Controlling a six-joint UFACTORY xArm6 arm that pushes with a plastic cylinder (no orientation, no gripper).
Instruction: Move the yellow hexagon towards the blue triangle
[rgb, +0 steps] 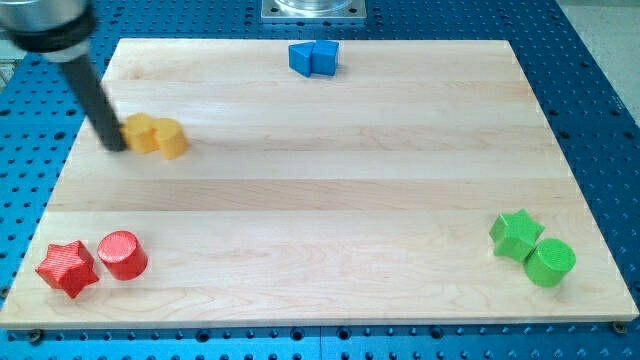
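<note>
The yellow hexagon (141, 132) lies on the wooden board near the view's left edge, touching a second yellow block (171, 139) on its right. My tip (115, 146) is at the hexagon's left side, in contact with it. The blue triangle (323, 58) sits at the view's top centre, touching another blue block (301, 58) on its right. The rod slants up to the view's top left corner.
A red star (67, 268) and a red cylinder (122, 254) sit at the view's bottom left. A green star (516, 233) and a green cylinder (549, 262) sit at the bottom right. The board's left edge (70, 165) is close to my tip.
</note>
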